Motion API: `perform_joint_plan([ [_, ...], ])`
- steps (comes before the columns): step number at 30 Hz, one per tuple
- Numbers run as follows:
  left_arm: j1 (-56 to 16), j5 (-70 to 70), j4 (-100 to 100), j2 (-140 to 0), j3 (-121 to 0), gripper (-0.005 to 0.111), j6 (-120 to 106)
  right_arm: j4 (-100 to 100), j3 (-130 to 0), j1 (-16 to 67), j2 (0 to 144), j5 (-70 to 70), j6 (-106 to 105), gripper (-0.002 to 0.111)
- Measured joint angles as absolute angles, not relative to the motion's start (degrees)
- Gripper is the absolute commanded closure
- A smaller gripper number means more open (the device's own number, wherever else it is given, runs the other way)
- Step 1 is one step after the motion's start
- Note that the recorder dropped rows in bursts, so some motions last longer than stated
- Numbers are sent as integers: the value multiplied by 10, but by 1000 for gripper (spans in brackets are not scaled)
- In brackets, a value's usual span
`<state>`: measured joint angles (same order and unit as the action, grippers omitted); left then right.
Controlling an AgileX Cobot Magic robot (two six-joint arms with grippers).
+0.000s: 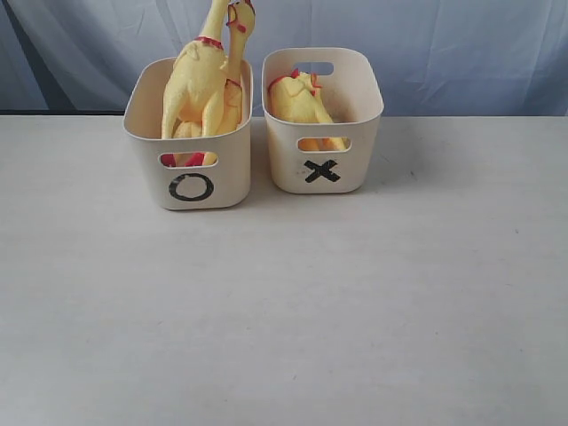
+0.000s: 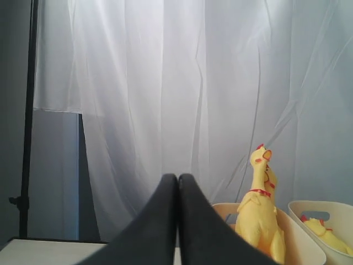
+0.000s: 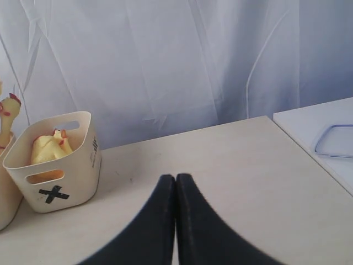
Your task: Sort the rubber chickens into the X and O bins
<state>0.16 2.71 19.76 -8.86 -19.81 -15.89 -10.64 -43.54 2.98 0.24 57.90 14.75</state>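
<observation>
Your jaws were pressed fully together, empty, on both the left gripper (image 2: 177, 182) and the right gripper (image 3: 175, 179). Two chickens (image 1: 200, 84) stood in the O bin (image 1: 142, 133). Just beside it, the X bin (image 1: 364, 106) held a small chicken (image 1: 300, 102). A pale table (image 1: 284, 311) spread before the O bin, with a white curtain (image 1: 444, 44) behind.

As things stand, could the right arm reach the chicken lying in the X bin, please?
Probably yes: the X bin is open-topped, nothing covers the chicken, and the table between it and the right tool is bare. The tool is shut, so it must open first.
</observation>
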Motion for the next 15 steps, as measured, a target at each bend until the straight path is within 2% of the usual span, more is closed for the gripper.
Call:
perform_joint_plan([
  [15,2,53,202,-89,-194,107,-159,-100,-435,30,2,578,148,108],
])
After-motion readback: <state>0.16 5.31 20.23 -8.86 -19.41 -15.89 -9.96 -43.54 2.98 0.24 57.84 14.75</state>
